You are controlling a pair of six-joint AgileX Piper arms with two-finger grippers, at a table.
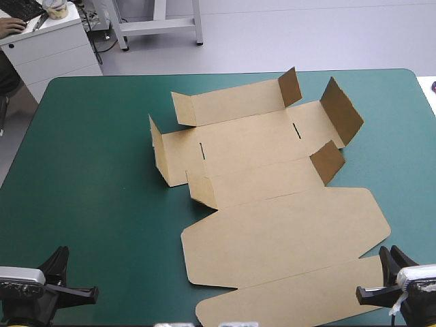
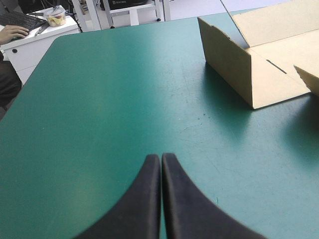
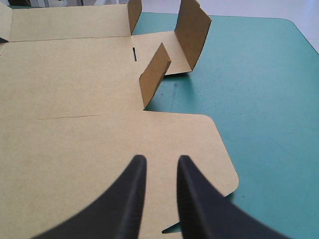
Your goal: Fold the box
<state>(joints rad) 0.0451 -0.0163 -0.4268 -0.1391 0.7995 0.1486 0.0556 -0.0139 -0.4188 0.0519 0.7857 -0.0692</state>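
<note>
Brown box [image 1: 252,139] on teal-green counter [image 1: 95,170], flaps [image 1: 340,109] raised, lid [image 1: 286,235] flat, left end effector [image 2: 161,158] closed near left, right end effector [image 3: 159,162] slightly parted over lid

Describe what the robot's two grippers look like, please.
The two look alike. The left gripper and the right gripper each have two broad black fingers shaped like curved fins, wide at the base and tapering to a rounded tip. The surface is plain and matte, with no markings visible.
</note>
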